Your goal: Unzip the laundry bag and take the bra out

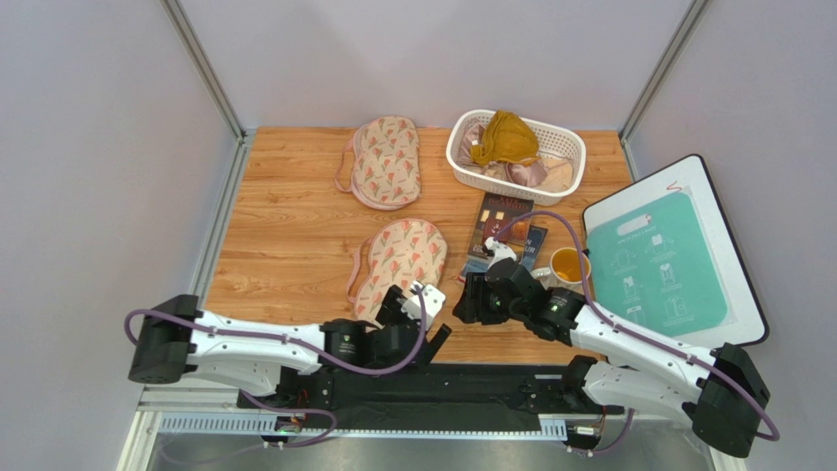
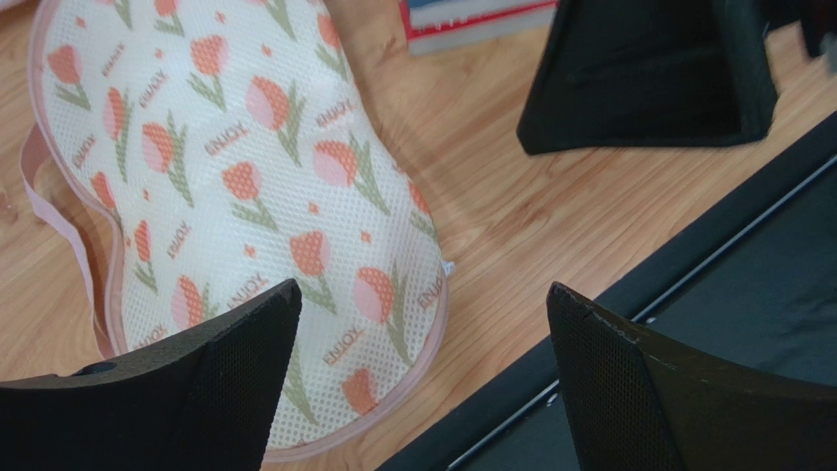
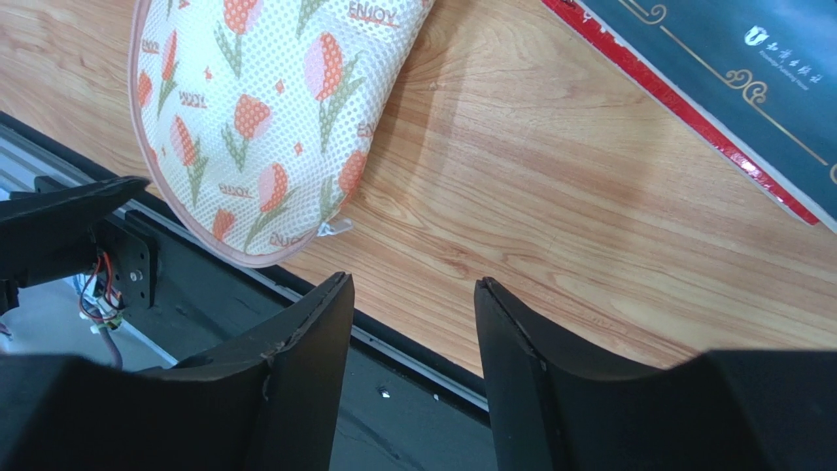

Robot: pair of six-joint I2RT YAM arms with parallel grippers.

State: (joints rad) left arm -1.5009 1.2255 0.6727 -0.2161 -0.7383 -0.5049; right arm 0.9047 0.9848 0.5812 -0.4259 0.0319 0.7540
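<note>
Pre-grasp; laundry bag (image 1: 401,257) looks zipped.
L gripper (image 2: 422,289) spread wide; R gripper (image 3: 413,280) narrower, empty; next: pinch zip tab (image 3: 335,229).

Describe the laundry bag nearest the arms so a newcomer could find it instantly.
On the wooden table, look just ahead of the left tool. The laundry bag is the nearer of two tulip-print pouches; its twin lies farther back beside the white basket.

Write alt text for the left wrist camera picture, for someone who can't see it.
A beige laundry bag printed with pink tulips lies flat on a wooden table, just beyond the open left gripper, whose two black fingers frame the bottom of the picture.
</note>
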